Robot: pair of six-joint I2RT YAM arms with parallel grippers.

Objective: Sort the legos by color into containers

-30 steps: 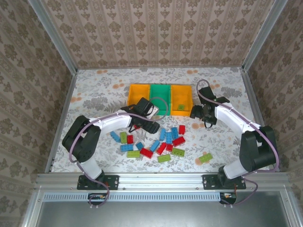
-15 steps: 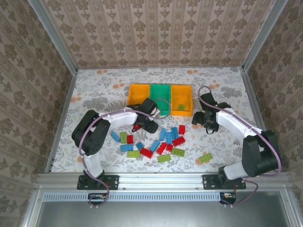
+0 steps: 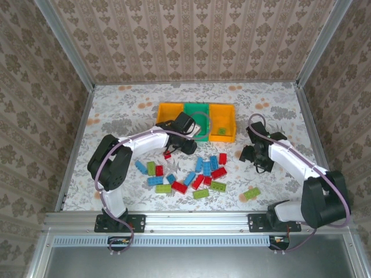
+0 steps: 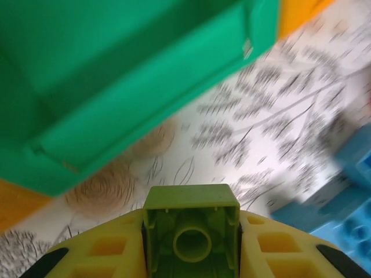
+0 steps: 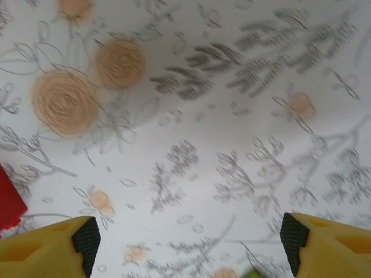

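Right tool (image 3: pixel 255 155): spread wide, nothing between the fingers (image 5: pixel 52 246). Hangs at 3 o'clock over bare flowered bench (image 3: pixel 122 116), with the corner of a red lego (image 5: pixel 8 197) showing at 9 o'clock of the right wrist view.

Nearer the bases, at 5 o'clock: lone green lego (image 3: pixel 251 194), well apart from the rest. From the centre down to 7 o'clock: loose legos (image 3: pixel 191 176) in red, blue and light green, lying scattered, several touching.

Just past that scatter, dead centre: left tool (image 3: pixel 186 142), clamped on a light green lego (image 4: pixel 191 211). Hollow underside and round tube turned to the camera, yellow fingers (image 4: pixel 98 252) pressed to both sides. Hangs over the bench just beside the near wall of the green bin (image 3: pixel 194 113). Blurred blue legos (image 4: pixel 342 197) at 4 o'clock of the left wrist view. Near the left tool at 8 o'clock in the top view: small red lego (image 3: pixel 167 155).

Farthest, at 12 o'clock: three bins joined in a row. Left orange bin (image 3: pixel 169 106), then the green one in the middle. At the other end, right orange bin (image 3: pixel 223 116), with one green lego (image 3: pixel 221 131) inside near its front wall.
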